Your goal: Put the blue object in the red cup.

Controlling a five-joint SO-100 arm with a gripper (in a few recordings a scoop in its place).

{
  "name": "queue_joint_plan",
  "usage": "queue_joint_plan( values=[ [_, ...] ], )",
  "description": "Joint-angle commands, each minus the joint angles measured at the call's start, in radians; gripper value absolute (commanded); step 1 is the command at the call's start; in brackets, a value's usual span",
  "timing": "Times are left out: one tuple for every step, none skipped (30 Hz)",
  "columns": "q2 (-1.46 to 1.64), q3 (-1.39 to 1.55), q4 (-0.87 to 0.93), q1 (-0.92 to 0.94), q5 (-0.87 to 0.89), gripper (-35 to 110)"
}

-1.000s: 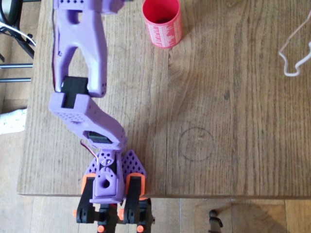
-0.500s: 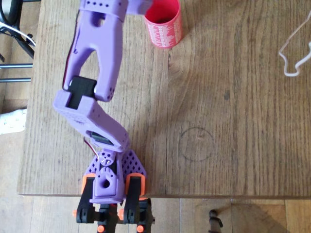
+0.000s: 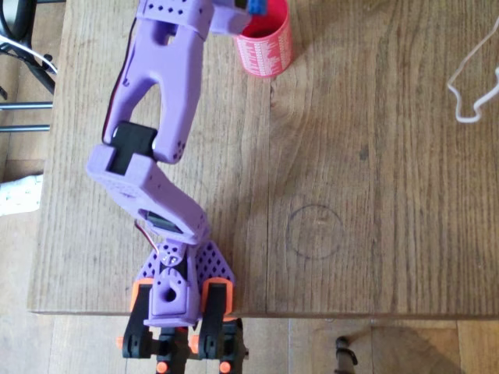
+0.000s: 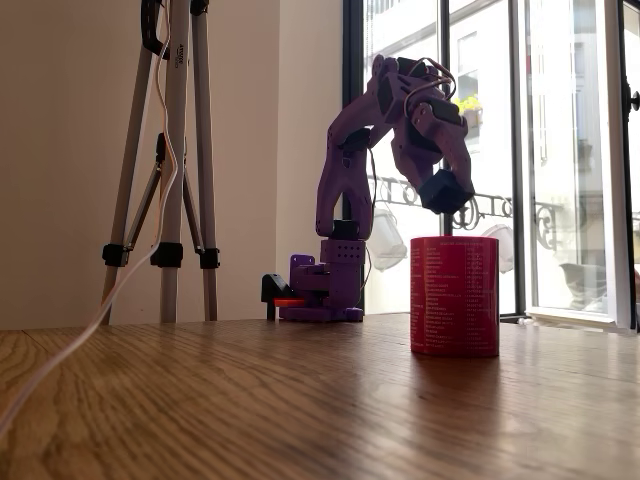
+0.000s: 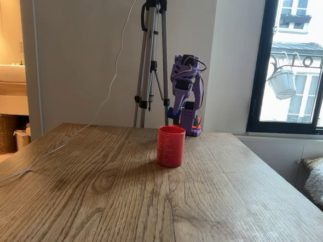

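One blue object [image 3: 256, 5] in the end effector [image 4: 446, 192], now over the red cup [image 3: 264, 44].

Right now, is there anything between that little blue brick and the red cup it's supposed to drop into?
Nothing visible. The blue brick is held in the gripper just above the red cup, and only open air separates it from the cup's open mouth. In the overhead view it sits over the cup's left rim.

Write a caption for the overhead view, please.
Purple arm's gripper holds the blue object above the red cup.
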Motion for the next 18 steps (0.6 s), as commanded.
queue_joint_plan(
  values=[
    [0.032, -0.014, 0.041, 0.018, 0.003, 48],
    [0.034, -0.014, 0.049, 0.025, 0.003, 51],
    [0.034, -0.014, 0.051, 0.029, 0.006, 52],
    [0.032, -0.014, 0.051, 0.032, 0.006, 52],
    [0.031, -0.014, 0.051, 0.035, 0.006, 52],
    [0.028, -0.014, 0.051, 0.038, 0.006, 52],
    [0.028, -0.014, 0.051, 0.040, 0.006, 52],
    [0.026, -0.014, 0.049, 0.041, 0.006, 50],
    [0.026, -0.014, 0.049, 0.043, 0.005, 50],
    [0.026, -0.014, 0.048, 0.044, 0.005, 50],
    [0.026, -0.014, 0.048, 0.046, 0.005, 49],
    [0.026, -0.014, 0.046, 0.048, 0.005, 48],
    [0.026, -0.014, 0.044, 0.049, 0.005, 48],
    [0.026, -0.014, 0.044, 0.051, 0.005, 47],
    [0.026, -0.014, 0.043, 0.052, 0.005, 46],
    [0.026, -0.014, 0.043, 0.054, 0.005, 46],
    [0.026, -0.014, 0.043, 0.055, 0.005, 45],
    [0.026, -0.014, 0.043, 0.058, 0.005, 45]
  ],
)
